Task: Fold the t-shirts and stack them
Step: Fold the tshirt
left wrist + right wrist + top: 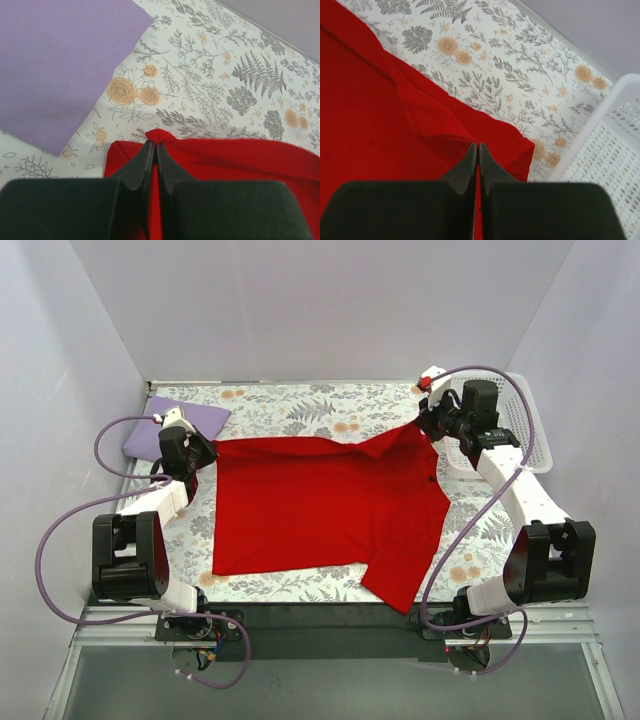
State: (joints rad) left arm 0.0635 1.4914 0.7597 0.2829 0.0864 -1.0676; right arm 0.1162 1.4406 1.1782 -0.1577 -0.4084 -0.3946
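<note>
The red t-shirt [320, 505] lies spread on the floral cloth in the middle of the top view. My left gripper [197, 453] is shut on its far left corner; in the left wrist view a small red pinch [159, 135] sticks up between the fingertips. My right gripper [430, 420] is shut on its far right corner by the sleeve, with red cloth [445, 125] pinched in the right wrist view. The lavender t-shirt [175, 423] lies folded at the far left, and also shows in the left wrist view [55, 65].
The grey floral-print cloth [300, 405] covers the table. A white lattice basket [520, 425] stands at the far right, right beside my right gripper; it shows in the right wrist view [605, 150]. Walls enclose the table on three sides.
</note>
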